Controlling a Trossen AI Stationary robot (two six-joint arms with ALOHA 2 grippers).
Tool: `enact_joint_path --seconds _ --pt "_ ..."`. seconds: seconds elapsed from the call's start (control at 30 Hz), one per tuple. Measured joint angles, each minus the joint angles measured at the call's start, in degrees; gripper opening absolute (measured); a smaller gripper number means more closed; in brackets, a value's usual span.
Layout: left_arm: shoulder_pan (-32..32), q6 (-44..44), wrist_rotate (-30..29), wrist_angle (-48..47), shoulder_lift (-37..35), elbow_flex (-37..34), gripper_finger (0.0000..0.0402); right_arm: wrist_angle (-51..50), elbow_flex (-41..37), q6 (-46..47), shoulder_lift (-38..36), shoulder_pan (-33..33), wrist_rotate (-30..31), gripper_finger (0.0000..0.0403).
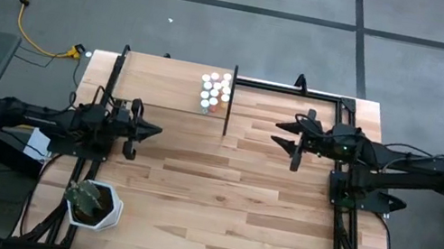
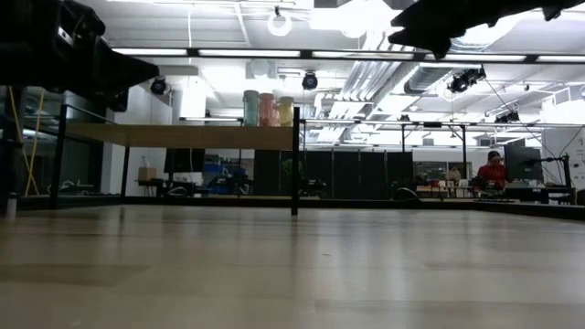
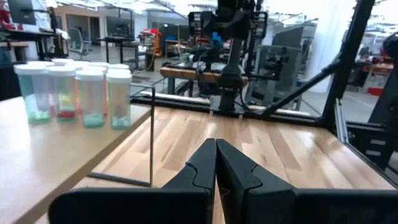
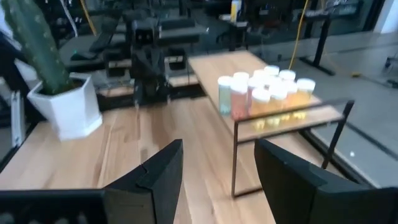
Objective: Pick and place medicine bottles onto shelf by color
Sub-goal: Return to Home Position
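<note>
Flat light-wood shelf (image 1: 156, 81), black metal posts: carries small round white-capped medicine bottles (image 1: 215, 89), grouped at its right end. Left hand (image 1: 150, 130): off shelf's near edge, fingers pressed together, empty. Right hand (image 1: 279, 135): right of shelf, fingers spread, empty. Retreat should stay clear of shelf posts.

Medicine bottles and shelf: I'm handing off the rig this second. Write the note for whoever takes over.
Left gripper: shut, empty, over the table close beside the shelf.
Right gripper: open, empty, over the table to the right of the shelf.
Medicine bottles: clustered upright at the shelf's right end; none visible on the table.
Done: placing looks complete, but I cannot confirm the colour grouping.
Left: probably only parking both arms.
</note>
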Motion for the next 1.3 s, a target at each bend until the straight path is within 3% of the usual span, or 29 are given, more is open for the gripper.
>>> enact_joint_path --seconds 0.23,0.53,0.63,0.73,0.9,1.2,1.3 --pt "-1.9 0.18 -2.82 -1.87 0.04 0.0 0.0 -7.69 -5.79 2.73 -8.94 0.48 -2.72 0.019" --pt "-1.89 -1.95 -2.8 -2.47 0.07 0.0 0.0 -11.55 -18.15 5.14 -30.02 -0.38 -1.41 0.019" --pt "-1.89 -1.95 -2.8 -2.48 0.09 0.0 0.0 -10.95 -19.31 6.33 -36.78 -1.03 -1.59 0.019" --pt "-1.89 -1.95 -2.79 -2.48 0.09 0.0 0.0 -4.12 -23.04 9.48 -41.48 -0.49 -2.49 0.019" --pt "-1.89 -1.95 -2.78 -2.49 0.09 0.0 0.0 11.59 -34.59 8.07 -43.97 2.25 -4.96 0.019" --pt "-1.89 -1.95 -2.76 -2.71 0.13 0.0 0.0 2.56 -34.84 -0.18 -43.25 5.27 5.41 0.019" --pt "-1.89 -1.95 -2.76 -2.71 0.13 0.0 0.0 2.68 -34.8 -2.39 -42.72 5.1 5.89 0.019"
